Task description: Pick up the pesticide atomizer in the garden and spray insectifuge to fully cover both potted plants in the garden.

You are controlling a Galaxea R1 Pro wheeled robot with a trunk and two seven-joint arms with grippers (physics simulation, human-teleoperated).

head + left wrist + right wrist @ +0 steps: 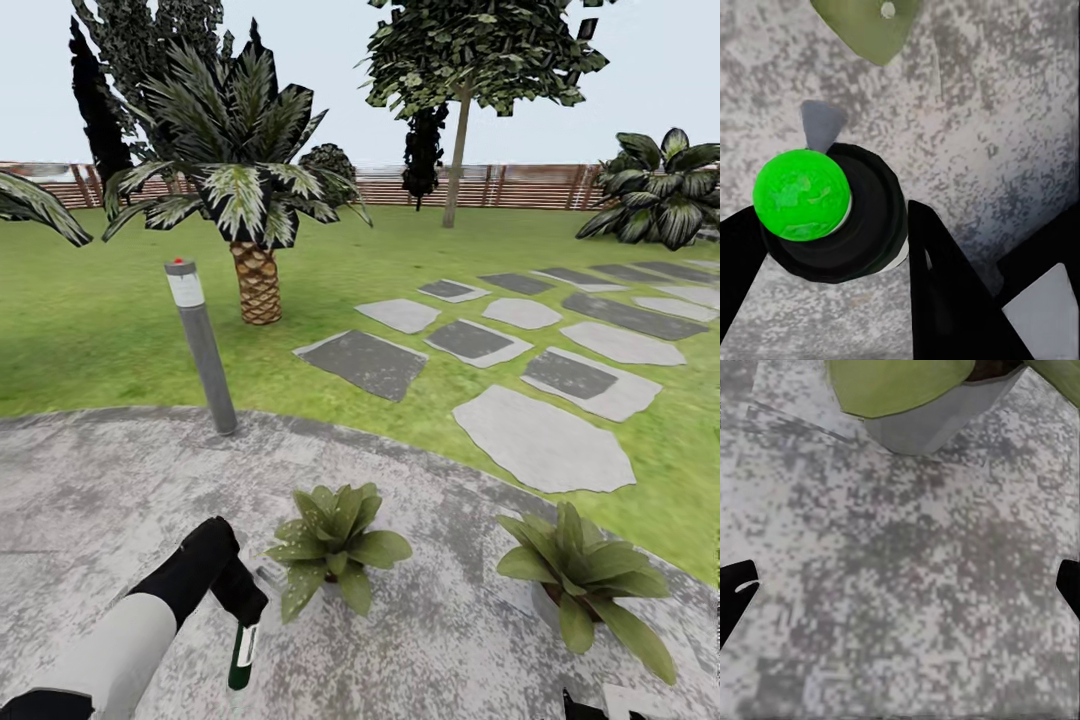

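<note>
My left gripper is shut on the pesticide atomizer, a slim dark-green bottle with a white label, held upright just left of the nearer potted plant. In the left wrist view the bottle's bright green tip sits between my black fingers, above grey paving, with a leaf tip ahead. The second potted plant stands at the right on the patio. In the right wrist view the right gripper stands open over paving, near a grey pot under a green leaf.
A grey bollard lamp stands at the patio's far edge. Beyond lie lawn, grey stepping stones, a small palm, a striped-leaf shrub, trees and the brown slatted fence.
</note>
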